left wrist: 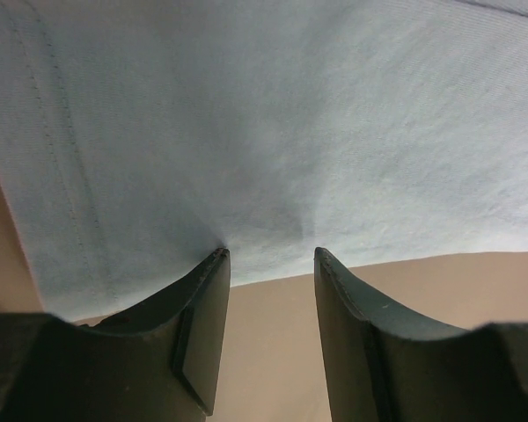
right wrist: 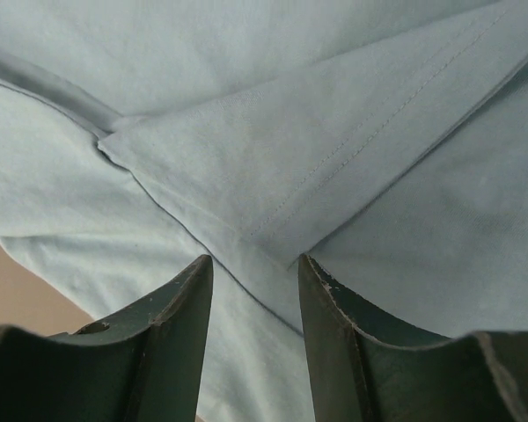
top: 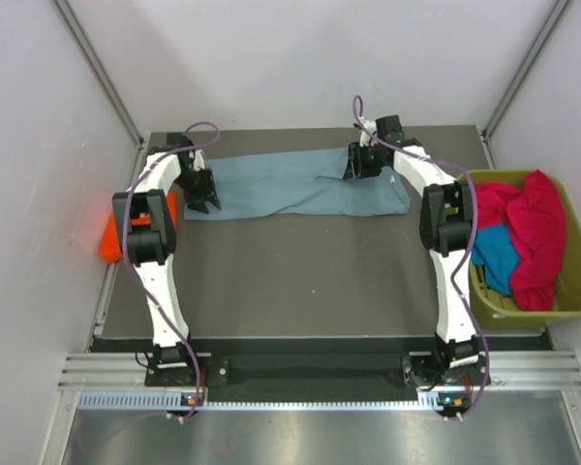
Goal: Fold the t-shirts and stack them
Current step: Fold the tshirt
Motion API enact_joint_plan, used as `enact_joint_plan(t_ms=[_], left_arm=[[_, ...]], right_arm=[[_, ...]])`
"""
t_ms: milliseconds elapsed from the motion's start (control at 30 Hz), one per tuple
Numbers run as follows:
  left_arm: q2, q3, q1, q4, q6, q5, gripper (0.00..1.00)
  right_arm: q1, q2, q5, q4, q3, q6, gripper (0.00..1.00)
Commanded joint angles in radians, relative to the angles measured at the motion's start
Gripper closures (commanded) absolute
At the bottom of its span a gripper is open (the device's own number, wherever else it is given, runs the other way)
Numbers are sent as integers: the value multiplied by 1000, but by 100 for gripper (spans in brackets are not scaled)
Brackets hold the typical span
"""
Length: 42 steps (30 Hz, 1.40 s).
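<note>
A dusty grey-blue t-shirt (top: 281,184) lies flattened in a long strip across the far half of the table. My left gripper (top: 201,201) stands at its left end. In the left wrist view the left gripper (left wrist: 271,255) is open, its tips touching the hem of the shirt (left wrist: 264,123), with bare table between the fingers (left wrist: 194,334). My right gripper (top: 358,172) is over the shirt's upper right part. There the right gripper (right wrist: 255,259) is open above a folded-over sleeve corner of the shirt (right wrist: 246,167), and nothing is pinched.
An orange-red t-shirt (top: 109,237) is bunched at the table's left edge beside the left arm. At the right stands an olive-green bin (top: 528,314) holding a crimson-pink t-shirt (top: 537,228) and a teal one (top: 497,254). Grey walls enclose the table.
</note>
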<state>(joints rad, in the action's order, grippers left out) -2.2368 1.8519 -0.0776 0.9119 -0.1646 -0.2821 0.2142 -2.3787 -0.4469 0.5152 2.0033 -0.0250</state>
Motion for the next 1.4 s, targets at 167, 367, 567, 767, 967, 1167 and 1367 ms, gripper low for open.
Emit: enact_joint_plan(t_ms=[167, 367, 567, 767, 967, 1167, 1367], left_arm=[[5, -26, 1, 1, 7, 23, 52], [13, -36, 1, 4, 8, 26, 52], [13, -37, 1, 1, 10, 31, 53], [22, -63, 6, -2, 13, 40, 53], [35, -72, 22, -1, 22, 47, 53], [74, -111, 48, 5, 36, 63, 53], [109, -118, 58, 4, 34, 63, 52]], right_arm=[[16, -57, -6, -58, 103, -29, 59], [22, -70, -4, -61, 114, -29, 64], [21, -70, 4, -69, 130, -27, 83], [19, -60, 2, -101, 212, -35, 90], [25, -129, -26, -187, 305, -92, 68], [69, -238, -7, -237, 437, -93, 67], [51, -77, -18, -138, 262, -90, 64]])
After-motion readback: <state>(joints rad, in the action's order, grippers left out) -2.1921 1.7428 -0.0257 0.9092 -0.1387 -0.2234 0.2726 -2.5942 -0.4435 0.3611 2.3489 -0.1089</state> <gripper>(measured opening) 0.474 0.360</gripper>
